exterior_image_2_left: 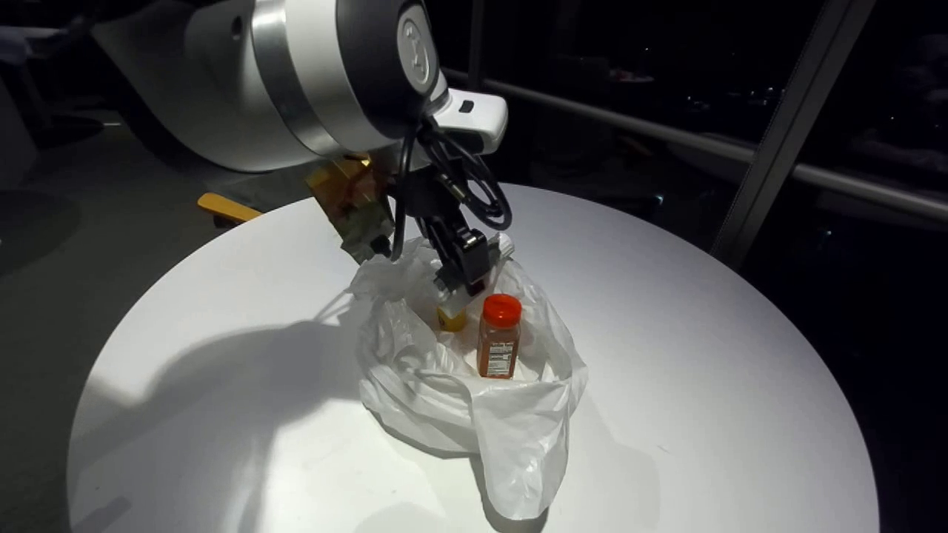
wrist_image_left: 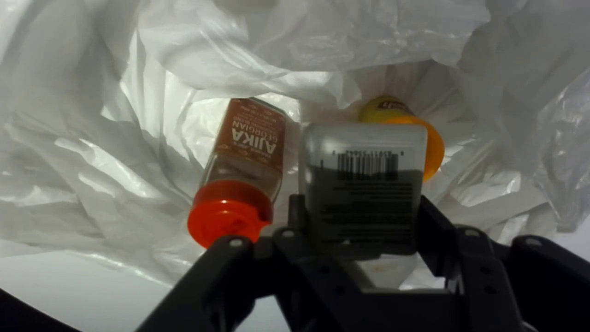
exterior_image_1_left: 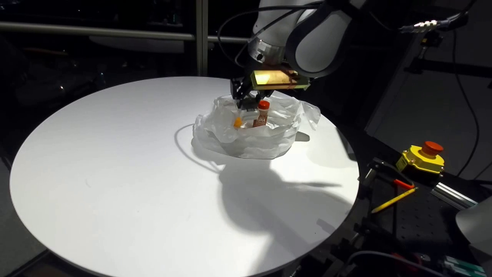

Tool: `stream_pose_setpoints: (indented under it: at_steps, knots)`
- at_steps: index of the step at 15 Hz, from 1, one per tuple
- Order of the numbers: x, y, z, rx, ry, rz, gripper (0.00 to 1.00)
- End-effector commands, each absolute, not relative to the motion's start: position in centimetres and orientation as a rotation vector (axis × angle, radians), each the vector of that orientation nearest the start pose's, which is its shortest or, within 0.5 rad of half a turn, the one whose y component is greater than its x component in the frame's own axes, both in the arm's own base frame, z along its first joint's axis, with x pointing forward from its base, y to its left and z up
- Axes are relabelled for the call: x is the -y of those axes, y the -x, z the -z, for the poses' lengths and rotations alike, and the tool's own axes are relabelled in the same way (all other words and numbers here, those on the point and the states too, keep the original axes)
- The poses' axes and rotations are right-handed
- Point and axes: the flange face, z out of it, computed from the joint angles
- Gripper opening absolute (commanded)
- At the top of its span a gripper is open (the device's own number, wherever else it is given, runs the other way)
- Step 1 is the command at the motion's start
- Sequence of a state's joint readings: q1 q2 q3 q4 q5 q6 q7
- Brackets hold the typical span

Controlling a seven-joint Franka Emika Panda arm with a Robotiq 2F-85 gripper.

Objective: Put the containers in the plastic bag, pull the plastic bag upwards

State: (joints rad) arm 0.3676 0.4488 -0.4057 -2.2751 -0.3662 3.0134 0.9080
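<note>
The claw [wrist_image_left: 362, 216] pinches the grey-white box [wrist_image_left: 364, 170] at the mouth of the plastic bag [exterior_image_1_left: 253, 148] — inside stands the red-capped bottle [wrist_image_left: 242, 168], labelled AJIKA, with the small orange-and-yellow tub [exterior_image_2_left: 452, 321] near it, ringed by crumpled white sides

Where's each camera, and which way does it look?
In an exterior view: raised, looking down across the round white table; arm at the top.
In an exterior view: raised, looking down into the plastic bag; arm at upper left.
Wrist view: on the arm, looking into the bag past the gripper, which holds the grey-white box.
Both exterior views share table, arm and gripper; all three show the red-capped bottle.
</note>
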Motion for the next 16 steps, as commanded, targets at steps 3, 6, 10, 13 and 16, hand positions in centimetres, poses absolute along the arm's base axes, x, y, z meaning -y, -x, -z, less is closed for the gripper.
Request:
stream_pose_setpoints:
  at_steps: [3,6,10,13,16]
  knots:
    - [-0.6,-57.5,-18.1,-0.736,3.095,0.725,0.33]
    - [-0.6,-57.2,-17.8,-0.7,3.115,0.691,0.33]
    - [-0.1,-56.6,-18.8,-0.584,3.147,0.671,0.33]
    - [0.3,-56.8,-19.2,-0.519,3.172,0.693,0.84]
    - [0.3,-56.7,-20.0,-0.473,3.163,0.685,1.0]
